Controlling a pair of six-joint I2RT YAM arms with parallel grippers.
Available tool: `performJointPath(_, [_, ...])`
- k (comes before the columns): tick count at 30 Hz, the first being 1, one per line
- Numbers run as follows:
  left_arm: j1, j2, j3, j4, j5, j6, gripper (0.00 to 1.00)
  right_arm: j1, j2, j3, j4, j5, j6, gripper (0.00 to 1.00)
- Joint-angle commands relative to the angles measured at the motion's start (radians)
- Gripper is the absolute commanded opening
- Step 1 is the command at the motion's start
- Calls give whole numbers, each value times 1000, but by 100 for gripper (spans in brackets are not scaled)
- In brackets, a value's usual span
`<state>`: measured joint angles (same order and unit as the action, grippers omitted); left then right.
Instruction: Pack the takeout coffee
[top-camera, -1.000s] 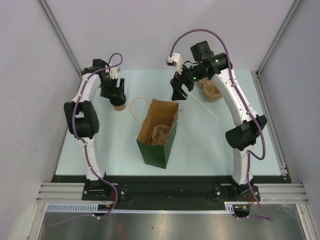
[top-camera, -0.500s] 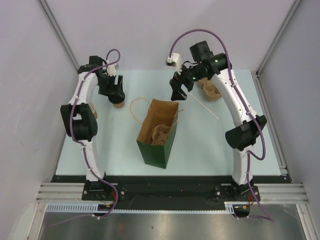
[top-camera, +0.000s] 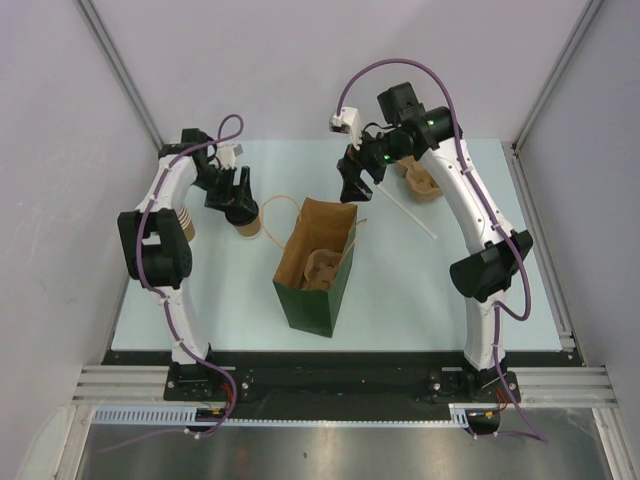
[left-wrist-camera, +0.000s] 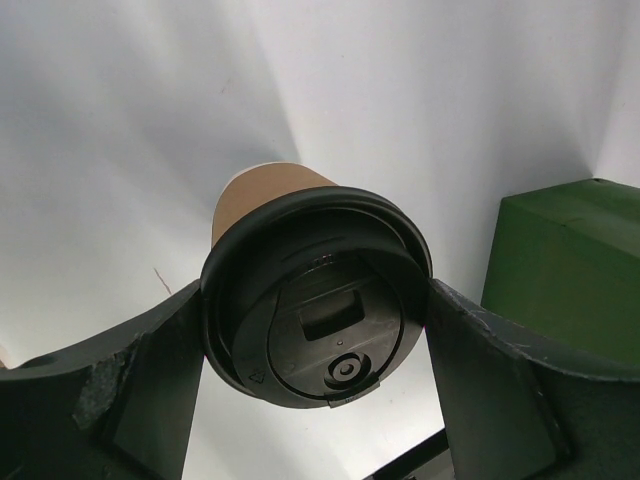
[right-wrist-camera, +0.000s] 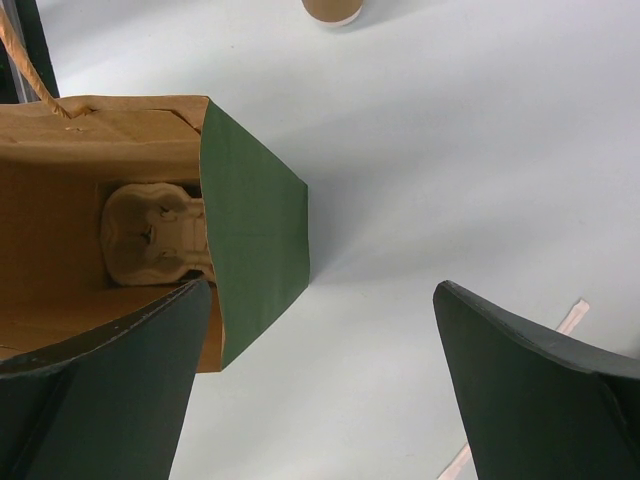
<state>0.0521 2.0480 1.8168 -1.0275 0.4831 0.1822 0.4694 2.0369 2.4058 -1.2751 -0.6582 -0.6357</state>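
Note:
The takeout coffee (left-wrist-camera: 315, 300), a brown paper cup with a black lid, hangs tilted between the fingers of my left gripper (left-wrist-camera: 318, 330), which is shut on the lid's rim. From above, the cup (top-camera: 249, 224) sits under the left gripper (top-camera: 238, 205), just left of the bag's rope handle. The green paper bag (top-camera: 318, 290) stands open mid-table, with a pulp cup carrier (top-camera: 322, 268) inside. My right gripper (top-camera: 356, 182) hovers open at the bag's far rim, nothing between its fingers. In the right wrist view the bag (right-wrist-camera: 255, 225) lies beside the open right gripper (right-wrist-camera: 322, 290).
A stack of pale lidless cups (top-camera: 187, 222) stands at the left table edge beside the left arm. A second pulp carrier (top-camera: 422, 182) lies at the back right, under the right arm. A wrapped straw (top-camera: 410, 215) lies on the table right of the bag.
My left gripper has carried the coffee from the back of the table nearer and to the right, toward the bag. The right arm has hardly moved.

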Motion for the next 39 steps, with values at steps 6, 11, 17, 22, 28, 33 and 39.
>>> performJointPath(6, [6, -15, -34, 61, 31, -12, 55, 5, -12, 41, -15, 14, 10, 100])
performJointPath(11, [5, -25, -59, 67, 6, -9, 70, 5, -12, 41, -17, 14, 10, 100])
performJointPath(17, [6, -49, -77, 81, -12, -7, 93, 6, -14, 42, -17, 12, 14, 100])
performJointPath(22, [5, -74, -96, 87, -27, -1, 99, 9, -15, 41, -13, 11, 16, 100])
performJointPath(28, [0, -109, -117, 101, -43, 2, 99, 14, -15, 42, -13, 11, 16, 100])
performJointPath(33, [-1, -135, -123, 110, -54, 3, 99, 17, -17, 39, -13, 12, 14, 100])
performJointPath(39, [-14, -146, -136, 109, -66, 13, 99, 15, -20, 38, -15, 12, 10, 100])
